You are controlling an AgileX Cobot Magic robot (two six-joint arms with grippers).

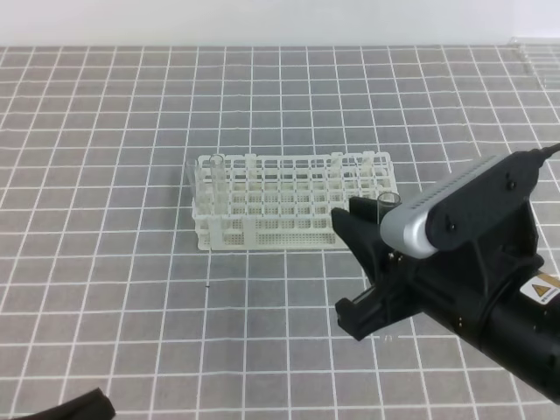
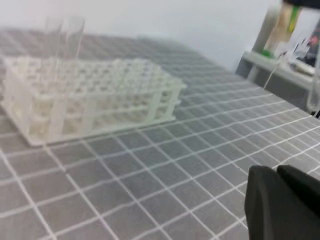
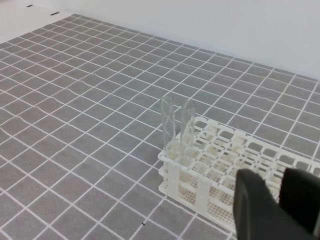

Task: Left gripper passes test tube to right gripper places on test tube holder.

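We are seeing only one sign: a yellow warning-triangle sticker (image 1: 544, 287) sitting on the dark grey right arm (image 1: 516, 337); its small print is staying illegible to us.

Lighting's bright and flat everywhere, pretty much shadowless on the gridded surface (image 1: 131, 262). The top view is sharp. The left wrist view is soft all over, with the white rack (image 2: 90, 100) mushy and the background clutter at the right edge blurred. The right wrist view is crisper, only the near black pincer (image 3: 277, 210) is fuzzy.
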